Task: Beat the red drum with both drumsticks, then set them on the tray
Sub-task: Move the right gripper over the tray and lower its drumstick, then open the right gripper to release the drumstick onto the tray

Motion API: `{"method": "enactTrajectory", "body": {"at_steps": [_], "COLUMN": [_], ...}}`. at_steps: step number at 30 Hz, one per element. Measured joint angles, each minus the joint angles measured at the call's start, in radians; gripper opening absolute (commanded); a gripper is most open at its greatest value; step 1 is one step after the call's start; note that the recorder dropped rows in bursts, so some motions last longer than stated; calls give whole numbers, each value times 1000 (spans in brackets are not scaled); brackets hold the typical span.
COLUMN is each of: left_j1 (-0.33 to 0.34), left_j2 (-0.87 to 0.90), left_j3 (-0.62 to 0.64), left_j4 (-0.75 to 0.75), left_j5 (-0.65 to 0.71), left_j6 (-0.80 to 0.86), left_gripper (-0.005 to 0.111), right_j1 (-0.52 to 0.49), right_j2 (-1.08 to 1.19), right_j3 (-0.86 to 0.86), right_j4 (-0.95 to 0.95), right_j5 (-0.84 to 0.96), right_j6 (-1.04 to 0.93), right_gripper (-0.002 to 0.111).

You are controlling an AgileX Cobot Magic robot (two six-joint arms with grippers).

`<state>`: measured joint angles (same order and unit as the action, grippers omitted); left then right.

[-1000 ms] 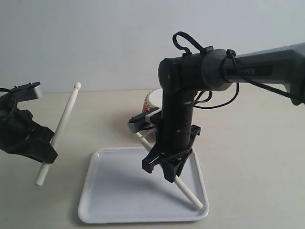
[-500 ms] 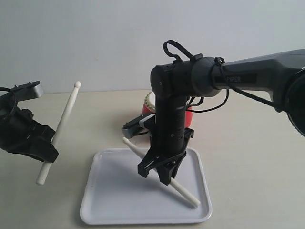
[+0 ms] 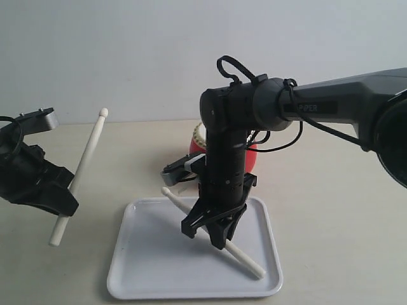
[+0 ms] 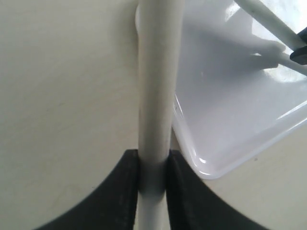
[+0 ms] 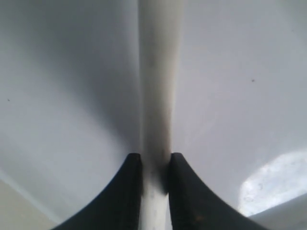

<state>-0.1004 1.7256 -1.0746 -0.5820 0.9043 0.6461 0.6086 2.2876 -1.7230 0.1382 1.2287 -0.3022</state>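
- We see the right claw [image 3: 215, 234] clamped on the first drumstick [image 3: 247, 260], low over the tray [image 3: 137, 279]. The stick slants down toward the tray's floor.
- The left claw [image 3: 60, 206] grips the second drumstick [image 3: 89, 149], tilted in the air left of the tray.
- The red drum [image 3: 194, 147] stands on the surface [image 3: 331, 210] just behind the tray, partly hidden by the right arm.

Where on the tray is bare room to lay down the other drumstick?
On the tray, the left half is bare, from the left rim to the drumstick held by the right end effector. The right half is crowded by both.
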Motion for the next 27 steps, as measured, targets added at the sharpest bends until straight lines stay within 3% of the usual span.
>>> {"method": "enactTrajectory", "body": {"at_steps": [10, 15, 27], "left_j1": [0, 0, 0], "left_j2": [0, 0, 0], "left_j3": [0, 0, 0], "left_j4": [-4, -10, -10], "left_j5": [0, 2, 2], "left_j6": [0, 2, 7], "left_gripper": [0, 0, 0], "right_j1": [0, 0, -4], "right_j2": [13, 9, -51], "right_j3": [0, 0, 0], "right_j4": [-3, -47, 11], "right_j5": [0, 0, -4], "right_j6": [0, 58, 197], "right_gripper": [15, 0, 0]}}
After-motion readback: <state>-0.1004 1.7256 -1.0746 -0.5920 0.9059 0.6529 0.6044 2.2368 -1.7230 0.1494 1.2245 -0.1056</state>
